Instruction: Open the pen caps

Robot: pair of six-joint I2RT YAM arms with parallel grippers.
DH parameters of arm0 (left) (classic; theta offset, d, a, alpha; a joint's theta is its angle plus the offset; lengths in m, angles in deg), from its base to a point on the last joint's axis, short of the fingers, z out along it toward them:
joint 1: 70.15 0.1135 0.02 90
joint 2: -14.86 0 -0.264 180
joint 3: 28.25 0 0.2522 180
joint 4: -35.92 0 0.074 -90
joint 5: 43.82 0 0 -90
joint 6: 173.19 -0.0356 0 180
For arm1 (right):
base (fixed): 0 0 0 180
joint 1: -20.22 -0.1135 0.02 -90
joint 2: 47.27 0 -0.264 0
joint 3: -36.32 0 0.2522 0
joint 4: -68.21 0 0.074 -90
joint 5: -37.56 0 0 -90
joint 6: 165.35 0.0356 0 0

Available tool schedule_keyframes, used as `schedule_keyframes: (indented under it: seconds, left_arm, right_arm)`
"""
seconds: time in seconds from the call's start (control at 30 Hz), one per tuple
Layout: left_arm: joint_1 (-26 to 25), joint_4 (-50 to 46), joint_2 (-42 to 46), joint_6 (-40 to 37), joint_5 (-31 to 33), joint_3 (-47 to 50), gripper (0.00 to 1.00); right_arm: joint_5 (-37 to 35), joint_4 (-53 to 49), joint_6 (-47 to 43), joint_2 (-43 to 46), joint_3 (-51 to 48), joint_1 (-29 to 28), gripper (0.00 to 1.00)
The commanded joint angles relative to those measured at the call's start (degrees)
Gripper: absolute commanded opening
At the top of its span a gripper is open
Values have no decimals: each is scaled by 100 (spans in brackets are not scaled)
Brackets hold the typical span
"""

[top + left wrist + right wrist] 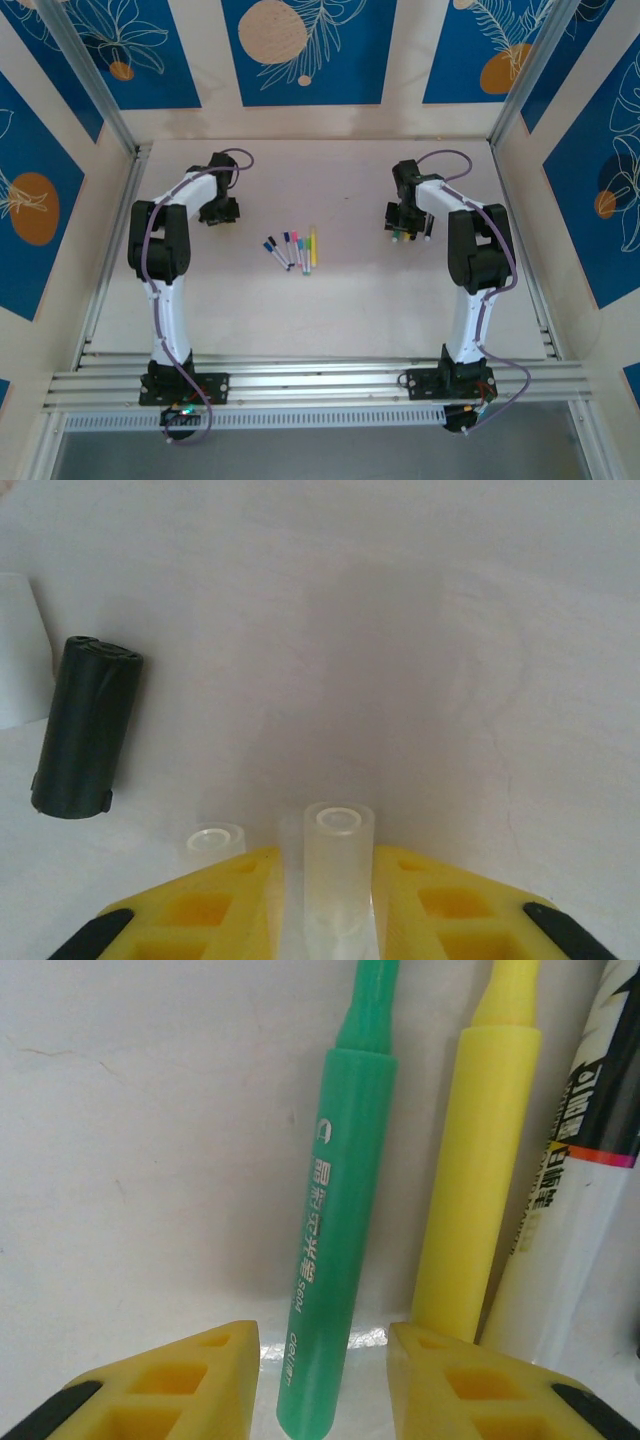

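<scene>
In the left wrist view, the left gripper [328, 858] has its yellow fingers [215, 905] parted a little. A translucent cap [338, 865] sits loosely between them, with a sliver of space on its left side. A second translucent cap [212, 838] lies just beside the left finger. Farther out, a black cap [85, 725] lies on its side on the pale table [420, 680], apart from both. In the right wrist view, the right gripper [322, 1332] stands moderately open around the barrel of an uncapped green highlighter [340, 1220], with space on either side of it. Just to the right lies a yellow highlighter [480, 1160], and beyond that a white marker [575, 1210] with a black label, all three running away from the camera. From above, a row of small pens [290, 250] with blue, purple, pink and cyan ends lies mid-table between the two grippers, well apart from each.
</scene>
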Motion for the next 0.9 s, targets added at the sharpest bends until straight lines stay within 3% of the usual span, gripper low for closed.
schedule_keyframes:
  seconds: [0.0,0.23,0.47,0.67,0.87]
  left_arm:
    - [34,-173,262,-15,40,-203,29]
    - [-86,-142,1165,54,-314,-278,31]
    - [-503,1196,2604,360,-1458,821,35]
    - [-1007,1566,2807,669,-2083,1303,35]
    - [-1124,2333,3026,1198,-2762,2198,35]
  right_arm:
    - [80,-144,25,228,210,-55,38]
    - [790,-5,149,1013,215,-265,37]
    - [1197,204,565,1750,-195,-952,37]
    - [1033,157,861,1571,-185,-1921,37]
    - [837,-28,1029,925,184,-2616,39]
